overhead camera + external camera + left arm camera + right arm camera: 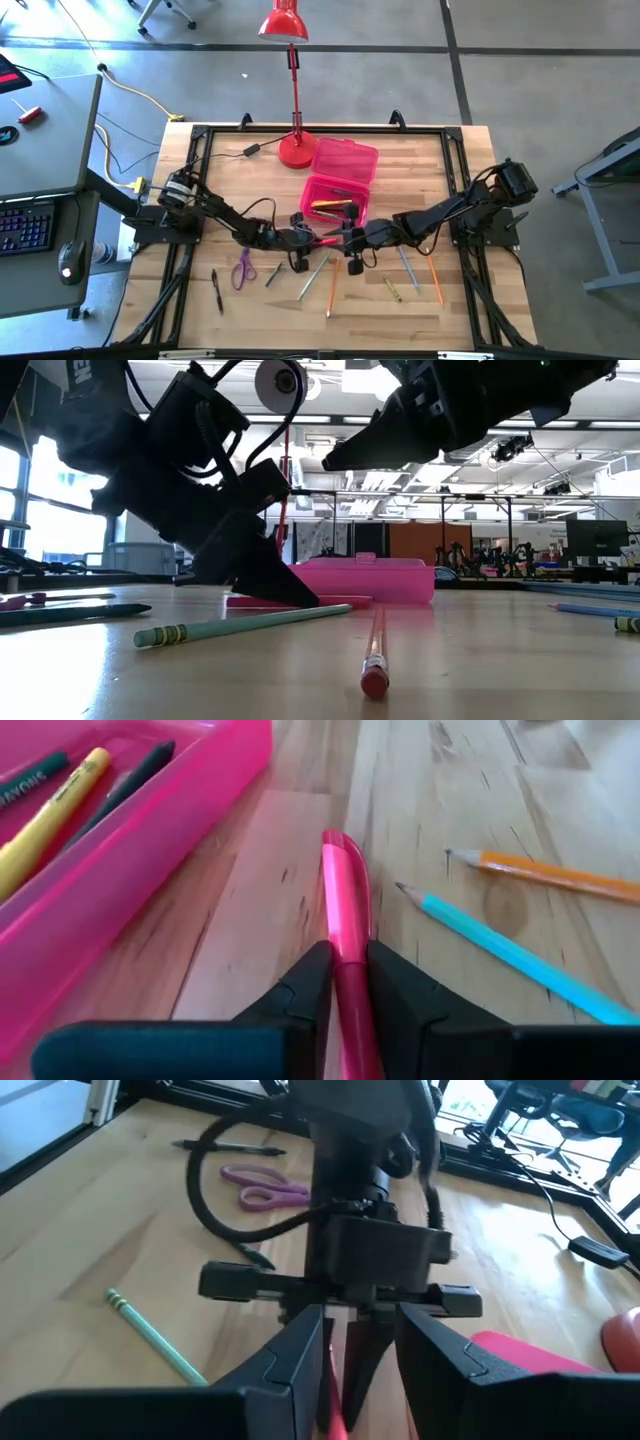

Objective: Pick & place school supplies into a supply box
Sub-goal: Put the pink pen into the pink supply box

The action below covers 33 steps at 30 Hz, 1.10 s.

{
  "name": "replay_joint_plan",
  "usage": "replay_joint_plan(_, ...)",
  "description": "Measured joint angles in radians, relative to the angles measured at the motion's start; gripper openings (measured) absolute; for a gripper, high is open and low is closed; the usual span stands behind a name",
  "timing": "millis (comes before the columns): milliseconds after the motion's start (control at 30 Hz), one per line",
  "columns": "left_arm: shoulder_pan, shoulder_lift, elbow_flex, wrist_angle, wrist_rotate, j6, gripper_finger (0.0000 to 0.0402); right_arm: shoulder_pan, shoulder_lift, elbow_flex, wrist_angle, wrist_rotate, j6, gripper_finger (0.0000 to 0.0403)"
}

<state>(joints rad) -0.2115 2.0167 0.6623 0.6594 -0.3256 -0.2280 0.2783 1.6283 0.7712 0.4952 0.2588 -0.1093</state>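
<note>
1. A glossy pink plastic pen (345, 935) lies on the wooden worktop (440, 840), clamped between the left gripper's (347, 982) fingers.
2. The translucent pink rectangular plastic case (338, 182) sits just beside those fingers.
3. The right gripper's (358, 1342) fingers stand narrowly parted, facing them.

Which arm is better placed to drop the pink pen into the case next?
Probably left: its claw is shut on the pink pen beside the pink case. The right claw stands open opposite, holding nothing.

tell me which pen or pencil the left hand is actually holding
The pink pen, clamped between the left hand's fingers beside the pink box. The orange and light blue pencils lie loose nearby.
</note>
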Motion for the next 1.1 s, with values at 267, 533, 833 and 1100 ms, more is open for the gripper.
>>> replay_joint_plan(267, 0.005, 0.015, -0.001, 0.053, 0.067, -0.073, 0.0041, 0.028, 0.000, 0.000, 0.003, 0.000, 0.000, 0.0106)
replay_joint_plan(533, 0.006, -0.112, -0.009, 0.034, 0.145, -0.167, 0.0041, 0.040, 0.000, 0.000, 0.003, 0.000, 0.000, 0.0106)
replay_joint_plan(833, 0.003, -0.281, -0.006, -0.024, 0.127, -0.129, 0.0041, 0.065, 0.000, 0.000, 0.003, 0.119, -0.009, 0.0106)
replay_joint_plan(1100, 0.107, -0.344, 0.008, -0.116, 0.070, 0.037, 0.0041, 0.162, -0.001, 0.000, -0.001, 0.178, -0.083, 0.0106)
